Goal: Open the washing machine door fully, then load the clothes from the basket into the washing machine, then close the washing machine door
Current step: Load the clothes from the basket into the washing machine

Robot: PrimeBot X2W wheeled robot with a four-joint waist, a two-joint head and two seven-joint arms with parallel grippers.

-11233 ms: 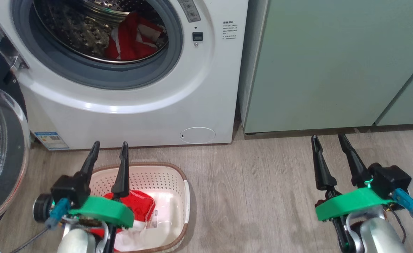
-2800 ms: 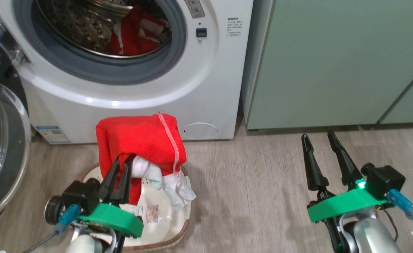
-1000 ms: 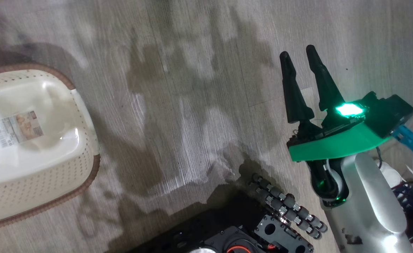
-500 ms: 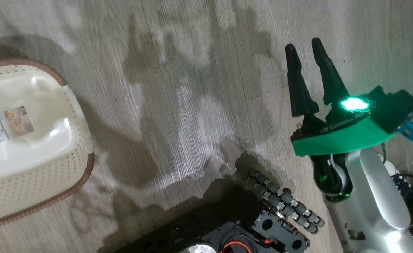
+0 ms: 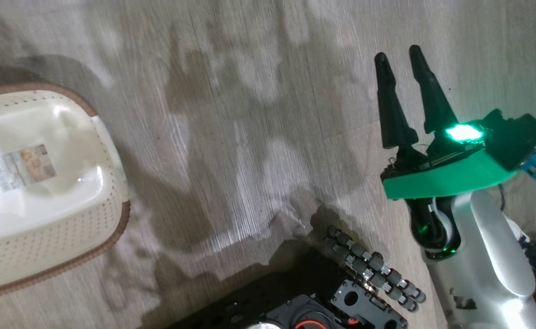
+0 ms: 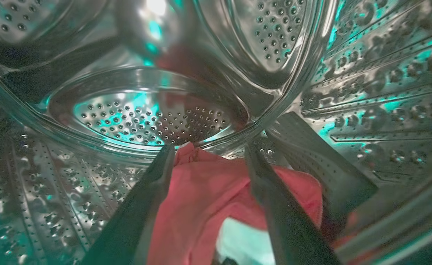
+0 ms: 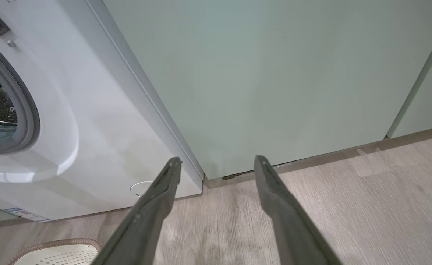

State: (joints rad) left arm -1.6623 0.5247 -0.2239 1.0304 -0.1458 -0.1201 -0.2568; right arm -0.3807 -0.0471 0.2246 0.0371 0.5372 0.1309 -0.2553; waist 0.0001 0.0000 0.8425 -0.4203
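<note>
Steel walls of the washing machine (image 6: 146, 117) are enclosing the left gripper (image 6: 209, 149), jaws spread over the clothes (image 6: 205, 191) lying inside, a soft, light bundle probably best pinched at a raised fold; the right gripper (image 5: 397, 52) is hanging spread.

Right gripper (image 5: 397, 51) has tapered black fingers (image 5: 393, 119), green bracket (image 5: 441, 180), silver forearm (image 5: 487, 242).

The red clothes (image 6: 201, 191) that lay in the basket (image 5: 67, 242), then hung lifted above it, now lie in the steel drum (image 6: 149, 117) of the washing machine (image 7: 91, 110); the basket holds just its label (image 5: 21, 167). The left claw (image 6: 209, 149), pinched on the fabric earlier, has its jaws wide apart. The head camera has tipped down to the floor (image 5: 249, 114).
</note>
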